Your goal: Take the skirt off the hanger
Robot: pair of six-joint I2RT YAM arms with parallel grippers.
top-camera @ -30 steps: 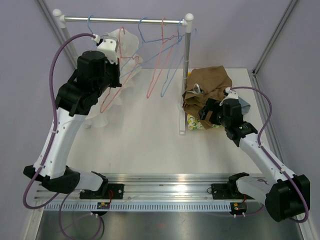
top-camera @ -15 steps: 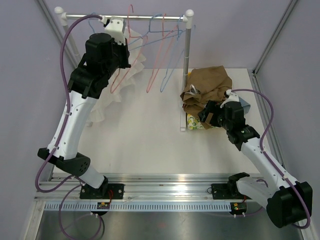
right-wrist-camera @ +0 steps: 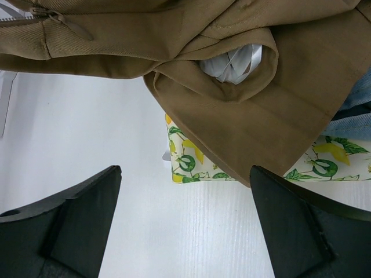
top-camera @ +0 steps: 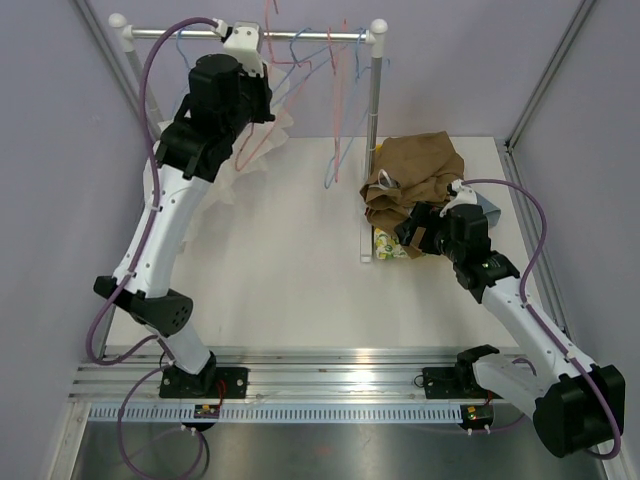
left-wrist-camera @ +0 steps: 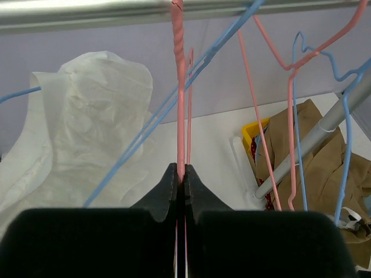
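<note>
A white skirt hangs at the left end of the metal rail; it fills the left of the left wrist view. A blue hanger wire runs into it. My left gripper is raised just under the rail and is shut on the neck of a pink hanger, at the fingertips. I cannot tell which hanger carries the skirt. My right gripper is open and empty, low over the table.
Several pink and blue hangers hang on the rail beside the upright post. A brown garment is heaped at the right over a lemon-print cloth and denim.
My left arm has risen and moved right along the rail with the pink hanger in its jaws; the other hangers have swung. The right arm has barely moved.
</note>
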